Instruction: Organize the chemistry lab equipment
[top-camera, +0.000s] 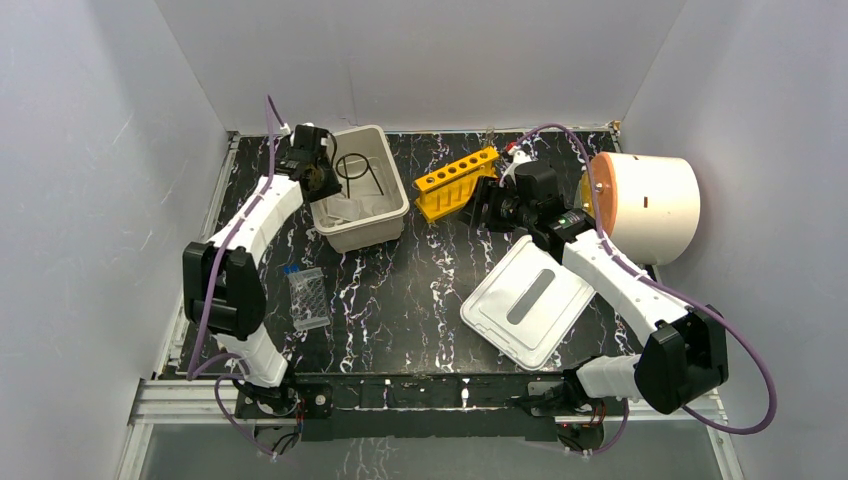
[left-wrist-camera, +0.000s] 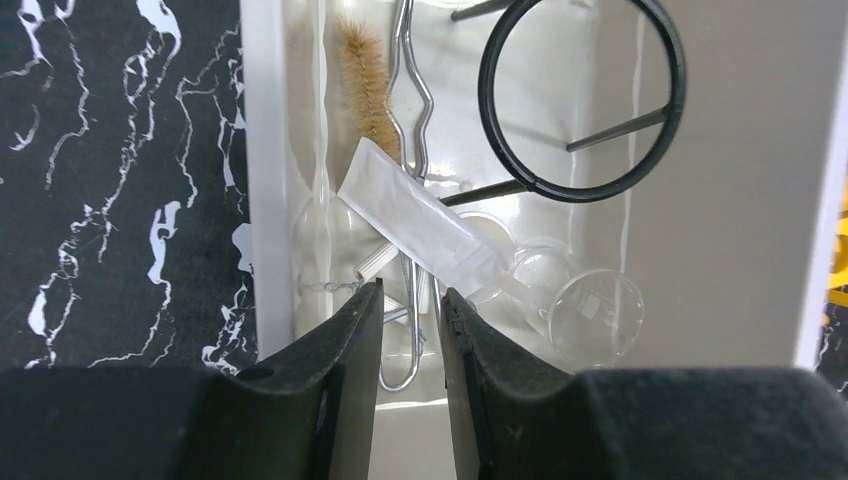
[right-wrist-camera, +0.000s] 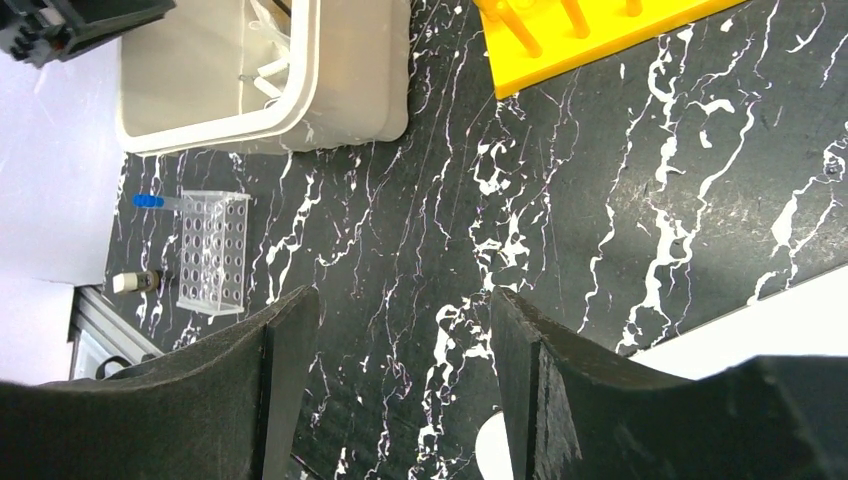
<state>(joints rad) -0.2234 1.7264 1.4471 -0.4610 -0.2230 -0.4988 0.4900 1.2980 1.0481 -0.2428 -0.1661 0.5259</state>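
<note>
My left gripper (left-wrist-camera: 411, 290) hangs over the bin (left-wrist-camera: 265, 150), fingers narrow, pinching nothing. The thin wire test tube holder runs toward twelve o'clock: light, springy, slippery. I'd pinch the looped end. My right gripper (right-wrist-camera: 400, 300) gapes wide.

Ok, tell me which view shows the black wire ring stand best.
Left wrist: the black wire ring stand sits close, ring and legs clear. Top external shows it tiny inside the bin; right wrist doesn't show it.
</note>
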